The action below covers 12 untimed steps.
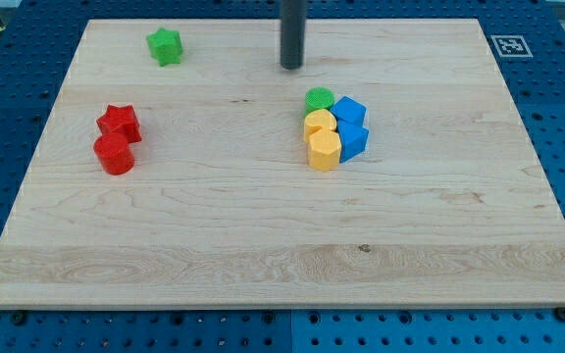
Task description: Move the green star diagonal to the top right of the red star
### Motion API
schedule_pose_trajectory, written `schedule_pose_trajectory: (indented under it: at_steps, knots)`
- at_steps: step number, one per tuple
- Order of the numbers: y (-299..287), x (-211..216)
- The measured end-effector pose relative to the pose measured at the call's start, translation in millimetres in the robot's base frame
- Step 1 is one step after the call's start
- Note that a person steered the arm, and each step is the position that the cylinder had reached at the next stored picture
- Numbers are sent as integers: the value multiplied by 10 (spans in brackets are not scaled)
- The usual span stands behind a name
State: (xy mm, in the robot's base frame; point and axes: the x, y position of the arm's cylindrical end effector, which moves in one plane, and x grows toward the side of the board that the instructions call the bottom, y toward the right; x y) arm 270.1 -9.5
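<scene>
The green star [165, 46] lies near the view's top left on the wooden board [263, 226]. The red star [120, 122] sits lower at the view's left, with a red cylinder [114, 154] touching it just below. The green star is up and to the right of the red star, well apart from it. My tip [291, 66] is at the view's top centre, far to the right of the green star and just above the central cluster of blocks.
A tight cluster sits right of centre: a green cylinder [319, 100], two blue blocks [349, 111] [353, 140], and two yellow blocks [317, 124] [324, 150]. A fiducial marker [507, 45] is at the board's top right corner.
</scene>
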Motion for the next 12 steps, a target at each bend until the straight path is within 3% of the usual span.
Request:
schedule_pose_trajectory:
  at_steps: [1, 2, 4, 5, 6, 10, 12]
  knots:
    - [-630, -530]
    - [-1039, -786]
    - [-2130, -782]
    - [-2353, -607]
    - [-2237, -291]
    - [-1088, -86]
    - [-1148, 25]
